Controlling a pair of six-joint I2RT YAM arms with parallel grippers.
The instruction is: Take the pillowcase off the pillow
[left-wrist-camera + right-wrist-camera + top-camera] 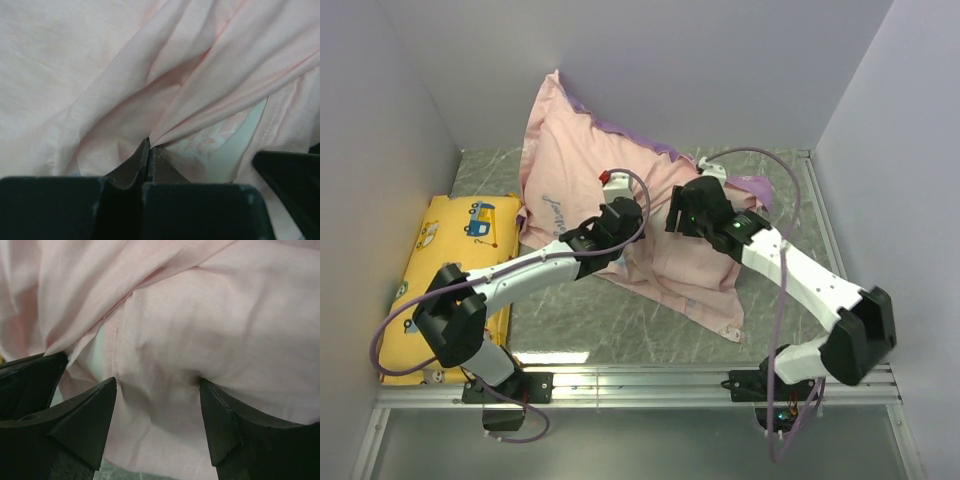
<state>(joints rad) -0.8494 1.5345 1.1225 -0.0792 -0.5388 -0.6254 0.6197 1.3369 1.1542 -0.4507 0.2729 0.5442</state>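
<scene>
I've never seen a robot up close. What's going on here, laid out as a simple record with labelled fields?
Fabric: large thin pink pillowcase with purple edging, lying rumpled on the grey marbled table
Contents: plump white pillow, nearly all hidden; only a pale sliver at the case's opening, probably it
Left gripper: shut, pinching a fold of the pillowcase
Right gripper: open, fingers pressed against the fabric
Off to the side: yellow cushion printed with vehicles, by the left wall
</scene>
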